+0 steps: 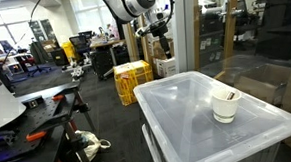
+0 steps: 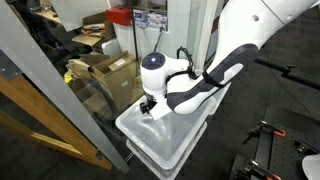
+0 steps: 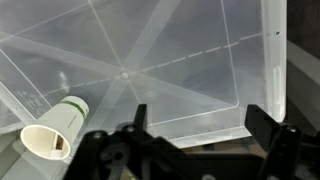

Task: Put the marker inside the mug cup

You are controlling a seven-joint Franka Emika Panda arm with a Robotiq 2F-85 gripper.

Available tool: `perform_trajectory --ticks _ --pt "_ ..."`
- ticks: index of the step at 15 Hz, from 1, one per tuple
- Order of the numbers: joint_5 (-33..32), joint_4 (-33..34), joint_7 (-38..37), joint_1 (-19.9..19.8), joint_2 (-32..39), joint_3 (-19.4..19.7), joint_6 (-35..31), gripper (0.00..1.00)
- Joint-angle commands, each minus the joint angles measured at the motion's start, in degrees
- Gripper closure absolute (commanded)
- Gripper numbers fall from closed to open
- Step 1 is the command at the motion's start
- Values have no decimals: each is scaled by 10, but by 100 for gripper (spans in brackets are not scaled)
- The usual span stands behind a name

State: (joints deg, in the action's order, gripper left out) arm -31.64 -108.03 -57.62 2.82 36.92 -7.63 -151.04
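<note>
The cream-white mug cup (image 1: pixel 224 108) stands on the translucent bin lid (image 1: pixel 177 109), toward its near right side. The dark marker (image 1: pixel 227 93) leans inside the cup, its end below the rim. My gripper (image 1: pixel 159 34) hangs open and empty above the lid's far edge, well apart from the cup. In the wrist view the cup (image 3: pixel 55 130) is at the lower left, and the two fingers of the gripper (image 3: pixel 200 125) stand wide apart with nothing between them. In an exterior view the gripper (image 2: pixel 148 104) is over the lid (image 2: pixel 165 140), and the arm hides the cup.
A yellow crate (image 1: pixel 132 80) and cardboard boxes (image 1: pixel 166 66) stand on the floor beyond the bin. A glass partition (image 1: pixel 233 36) runs along one side. A workbench with tools (image 1: pixel 32 112) is at the left. More cardboard boxes (image 2: pixel 110 70) lie behind the glass.
</note>
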Motion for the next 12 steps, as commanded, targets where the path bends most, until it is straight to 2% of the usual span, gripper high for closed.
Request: perform_trajectory --ticks 1,4,7,8,12 --pt "92 -39 148 7 -39 3 10 0" --pt "170 -42 258 15 -46 7 32 0" --pt "219 -40 329 35 -49 25 48 0" --pt "227 -23 314 49 -26 42 24 0" --pt "234 -24 334 54 -28 45 30 0"
